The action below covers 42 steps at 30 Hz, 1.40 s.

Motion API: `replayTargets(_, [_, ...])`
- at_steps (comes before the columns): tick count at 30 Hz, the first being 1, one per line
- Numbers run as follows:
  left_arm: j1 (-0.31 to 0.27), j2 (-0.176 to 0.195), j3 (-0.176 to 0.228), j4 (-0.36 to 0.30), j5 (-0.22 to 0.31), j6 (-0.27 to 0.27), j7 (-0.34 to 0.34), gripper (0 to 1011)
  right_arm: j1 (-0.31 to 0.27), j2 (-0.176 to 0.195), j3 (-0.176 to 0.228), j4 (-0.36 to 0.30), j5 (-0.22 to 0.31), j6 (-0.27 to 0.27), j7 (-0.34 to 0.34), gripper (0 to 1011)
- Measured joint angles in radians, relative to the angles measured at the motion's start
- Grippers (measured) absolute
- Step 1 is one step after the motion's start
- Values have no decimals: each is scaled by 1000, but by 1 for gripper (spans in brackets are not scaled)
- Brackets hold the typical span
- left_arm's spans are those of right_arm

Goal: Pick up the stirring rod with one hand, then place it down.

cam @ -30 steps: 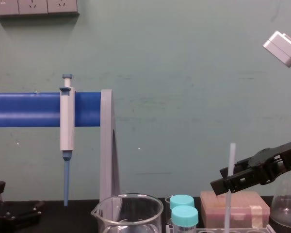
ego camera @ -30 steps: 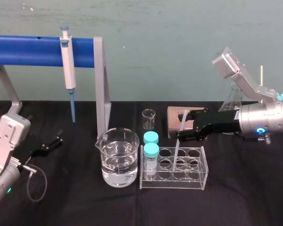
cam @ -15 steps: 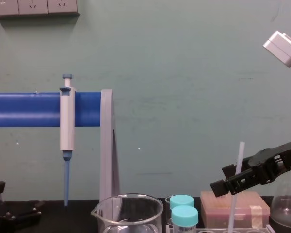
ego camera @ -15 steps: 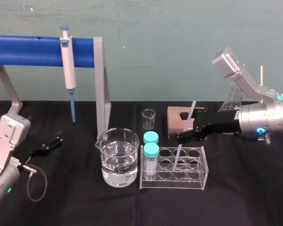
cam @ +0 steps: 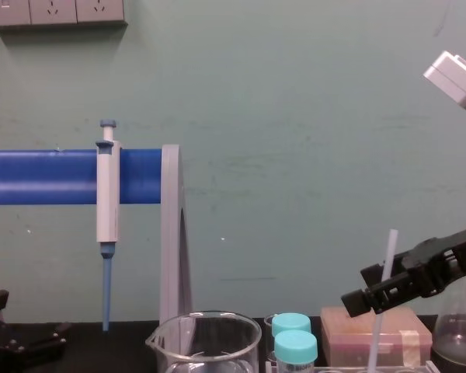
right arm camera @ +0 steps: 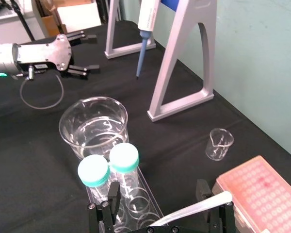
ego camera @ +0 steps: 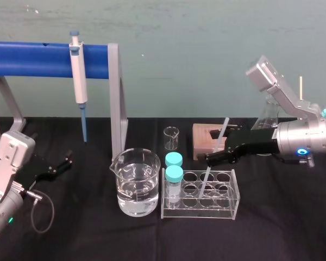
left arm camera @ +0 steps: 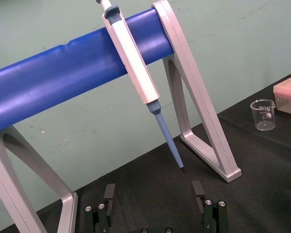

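"Head view — where is the stirring rod (ego camera: 208, 174)?"

"Right of centre. Its lower end stands in a cell of the clear test tube rack (ego camera: 228, 211), and its top tilts toward the upper right."

"Gripped?"

"No — the right gripper (right arm camera: 156, 188) is around its middle with the fingers spread wide. In the right wrist view the rod slants across the gap. I cannot tell whether it touches a finger."

"And the left gripper (ego camera: 69, 161)?"

"At the lower left, over the black table (ego camera: 282, 228), also spread wide."
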Motion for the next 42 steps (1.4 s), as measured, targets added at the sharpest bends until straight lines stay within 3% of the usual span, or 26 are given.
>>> replayTargets(8, [0, 0, 0, 0, 0, 0, 0, 1000, -24, 23, 15, -24, 1, 15, -19, 1003])
replayTargets(21, [0, 0, 0, 0, 0, 0, 0, 1000, -121, 100, 75, -125, 35, 52, -97, 1003])
replayTargets(36, [0, 0, 0, 0, 0, 0, 0, 1000, -295, 201, 186, -286, 84, 51, -217, 1003])
replayTargets(42, [0, 0, 0, 0, 0, 0, 0, 1000, -388, 234, 245, -356, 84, -1, -296, 1003])
